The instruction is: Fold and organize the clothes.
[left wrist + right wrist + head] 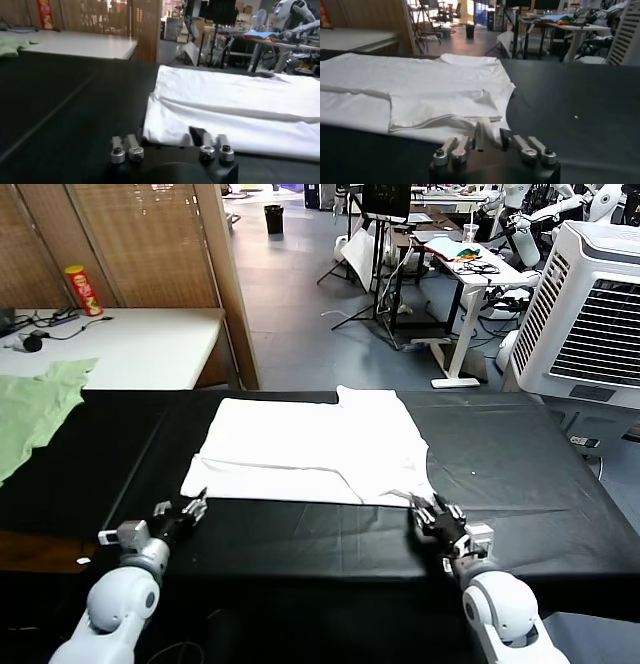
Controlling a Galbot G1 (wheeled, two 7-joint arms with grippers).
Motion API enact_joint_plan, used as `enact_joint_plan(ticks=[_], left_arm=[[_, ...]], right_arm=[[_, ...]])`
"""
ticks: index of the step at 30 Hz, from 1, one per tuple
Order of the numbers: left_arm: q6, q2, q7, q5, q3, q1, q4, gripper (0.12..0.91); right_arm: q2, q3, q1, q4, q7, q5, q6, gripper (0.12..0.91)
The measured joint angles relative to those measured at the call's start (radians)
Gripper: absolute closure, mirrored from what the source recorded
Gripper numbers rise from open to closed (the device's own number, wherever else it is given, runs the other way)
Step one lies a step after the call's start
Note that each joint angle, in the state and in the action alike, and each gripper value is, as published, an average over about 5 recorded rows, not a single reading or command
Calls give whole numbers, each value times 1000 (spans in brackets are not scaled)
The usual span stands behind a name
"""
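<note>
The white T-shirt [310, 449] lies partly folded on the black table [520, 484], plain side up, with no print showing. My left gripper [195, 506] sits low at the shirt's near left corner. In the left wrist view [170, 137] its jaws are open with the shirt's [225, 105] near edge between them. My right gripper [420, 506] sits at the near right corner. In the right wrist view [492, 136] its jaws stand a little apart with the shirt's [420, 85] hem between the fingertips [479, 134].
A pale green garment [35, 404] lies at the table's far left. Behind it stands a white table [130, 344] with a red can [83, 290]. A white air cooler [590, 314] stands at the back right. Bare black cloth stretches right of the shirt.
</note>
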Motion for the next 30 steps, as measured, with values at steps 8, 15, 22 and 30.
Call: enact_joint_plan(ticks=[8, 15, 22, 30], left_arm=[[30, 31, -43, 11, -8, 64, -58, 902], [45, 67, -63, 31, -39, 217, -193, 904], [41, 80, -78, 36, -98, 412, -331, 904], [54, 64, -110, 37, -143, 535, -416, 903]], right_arm=[[-29, 18, -63, 94, 44, 31, -96, 903], [-35, 42, -187, 199, 55, 21, -159, 903], [-21, 66, -309, 267, 49, 0, -158, 903], [-15, 85, -372, 311, 46, -1, -163, 702]])
